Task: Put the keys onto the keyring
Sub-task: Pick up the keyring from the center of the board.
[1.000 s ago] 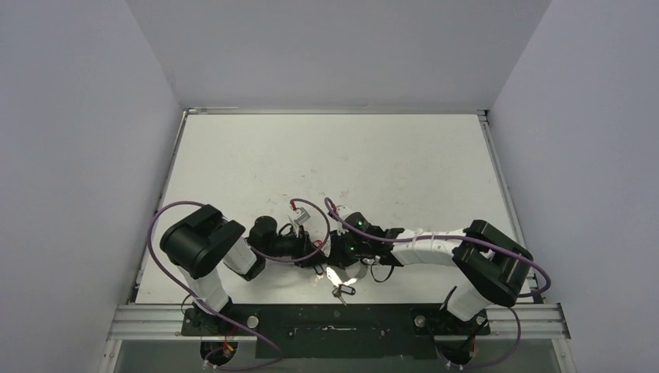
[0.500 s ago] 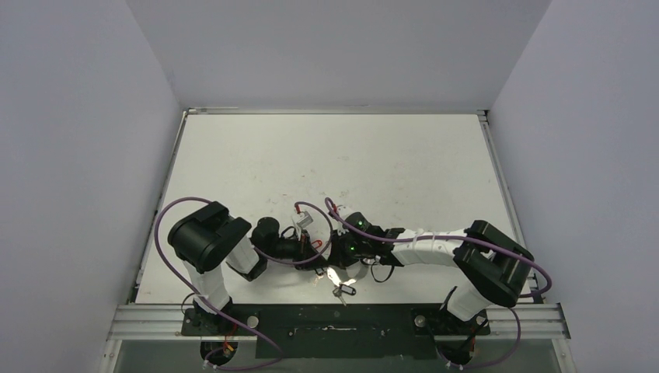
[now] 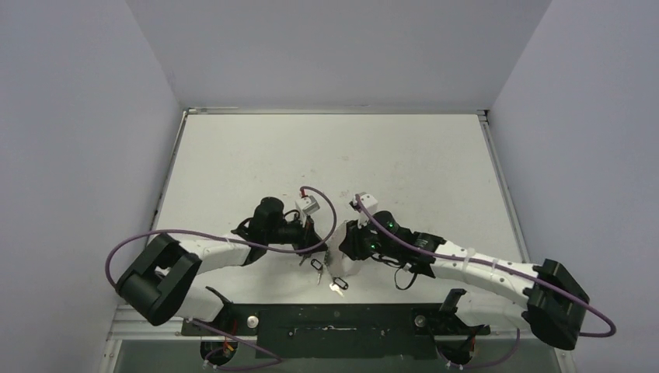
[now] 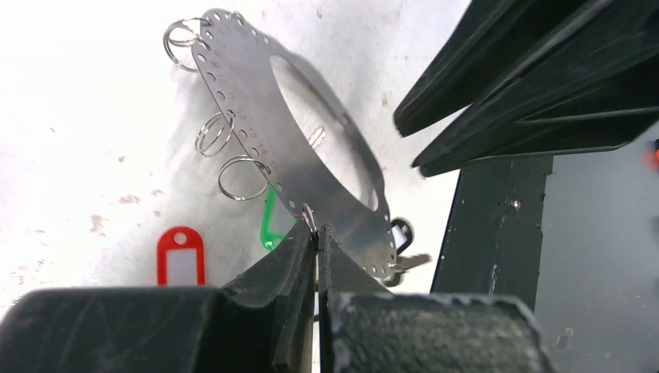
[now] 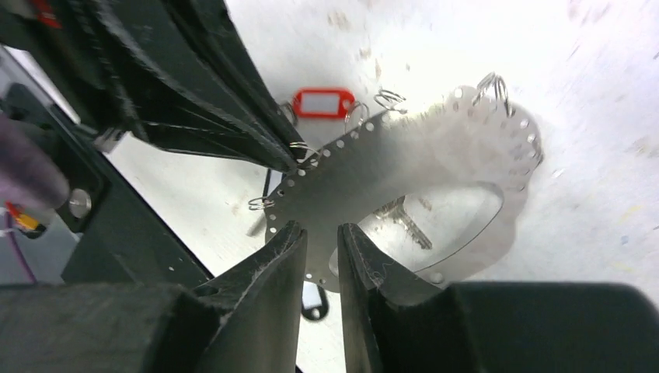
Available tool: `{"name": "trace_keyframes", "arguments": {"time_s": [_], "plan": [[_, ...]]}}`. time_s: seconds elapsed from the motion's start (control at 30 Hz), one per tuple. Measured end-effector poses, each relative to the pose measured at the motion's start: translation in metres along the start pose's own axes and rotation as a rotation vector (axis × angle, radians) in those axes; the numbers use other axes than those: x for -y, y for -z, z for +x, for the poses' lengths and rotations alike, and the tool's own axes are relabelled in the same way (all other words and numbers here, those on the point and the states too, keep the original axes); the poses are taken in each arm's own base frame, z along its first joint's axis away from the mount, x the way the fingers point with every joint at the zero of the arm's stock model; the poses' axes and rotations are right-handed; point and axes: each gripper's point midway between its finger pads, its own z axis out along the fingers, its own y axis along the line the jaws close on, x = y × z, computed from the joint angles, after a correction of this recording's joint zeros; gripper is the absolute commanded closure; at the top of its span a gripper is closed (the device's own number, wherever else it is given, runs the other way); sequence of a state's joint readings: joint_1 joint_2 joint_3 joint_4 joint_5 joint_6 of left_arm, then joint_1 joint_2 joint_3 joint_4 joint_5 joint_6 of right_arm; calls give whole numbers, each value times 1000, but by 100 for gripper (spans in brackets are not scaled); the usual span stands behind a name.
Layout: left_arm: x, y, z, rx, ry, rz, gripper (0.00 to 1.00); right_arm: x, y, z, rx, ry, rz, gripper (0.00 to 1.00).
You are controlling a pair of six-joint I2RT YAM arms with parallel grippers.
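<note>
Left wrist view, left hand [image 4: 317,237] pinched shut on keyring [image 4: 311,167], flat perforated metal disc edged with wire loops, right hand [image 5: 322,241] narrowly open near its rim, red tag [image 4: 180,255], green tag [image 4: 272,221] on speckled white tabletop [image 4: 93,116].

No readable text, label, brand or number appears in any view except small numbers beside the metal disc's holes; the red key tag [image 4: 180,254] has a blank white insert.
</note>
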State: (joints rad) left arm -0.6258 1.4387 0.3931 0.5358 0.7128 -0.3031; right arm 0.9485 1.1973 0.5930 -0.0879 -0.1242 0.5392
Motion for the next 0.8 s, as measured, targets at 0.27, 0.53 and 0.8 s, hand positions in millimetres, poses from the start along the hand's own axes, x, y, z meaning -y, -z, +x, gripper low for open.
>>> {"name": "trace_keyframes", "arguments": {"time_s": [0.27, 0.53, 0.8], "plan": [[14, 21, -29, -77, -147, -63, 100, -11, 46, -43, 255, 148, -80, 57], [39, 33, -41, -165, -302, -29, 100, -19, 65, -46, 389, 315, -168, 40], [59, 35, -26, -264, -443, 43, 100, -38, 61, -49, 442, 449, -280, 43]]}}
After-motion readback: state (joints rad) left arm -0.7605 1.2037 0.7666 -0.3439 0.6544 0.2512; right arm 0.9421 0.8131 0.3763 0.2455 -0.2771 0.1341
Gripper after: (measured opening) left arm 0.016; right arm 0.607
